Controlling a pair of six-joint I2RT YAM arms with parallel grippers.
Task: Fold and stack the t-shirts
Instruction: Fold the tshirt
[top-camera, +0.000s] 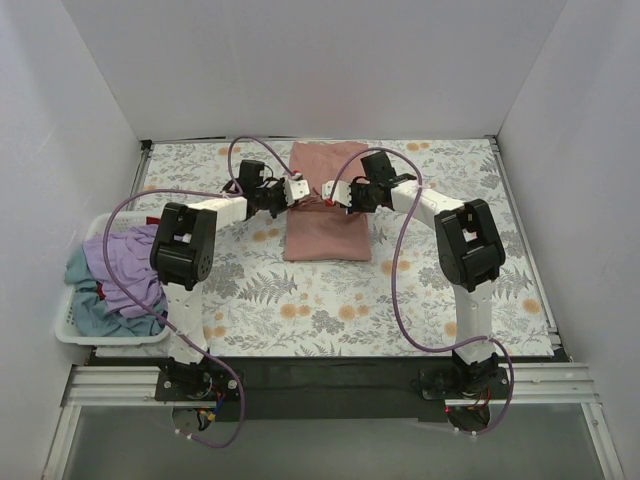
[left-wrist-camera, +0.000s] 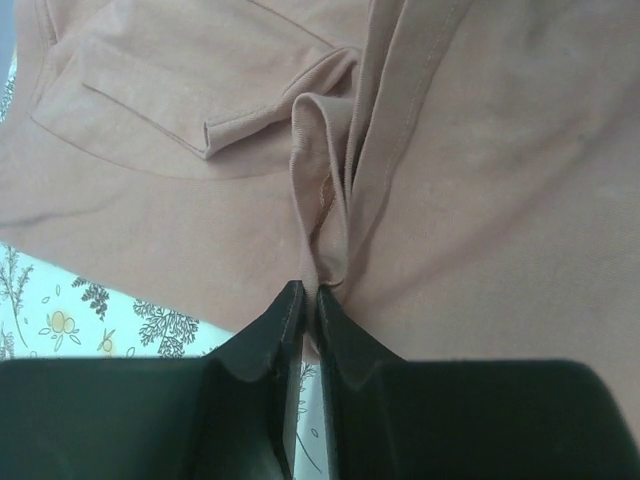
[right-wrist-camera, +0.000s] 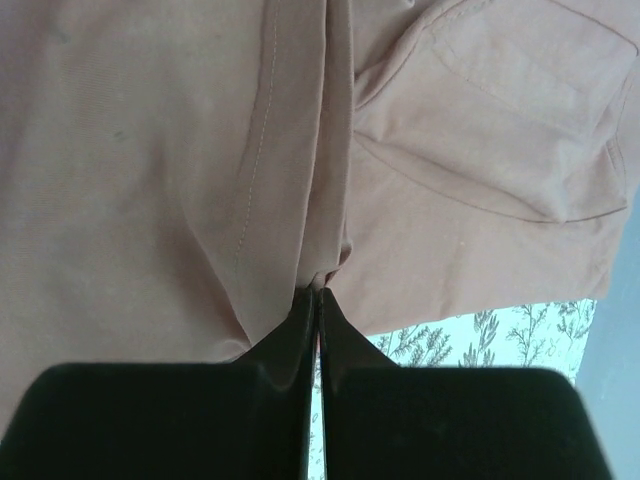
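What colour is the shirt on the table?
The shirt is salmon-pink, clearest in the top external view.

Floral-print table covering: pale ground, grey fern sprays, orange blossoms; spans whole work surface. Corner of same print visible in both wrist views.
White plastic slotted basket: on table edge at 8–9 o'clock.
Plain white enclosure walls: at 9, 12, 3 o'clock.
Black strip: along edge at 6 o'clock.
Silver metal rails: just beyond strip, 6 o'clock.
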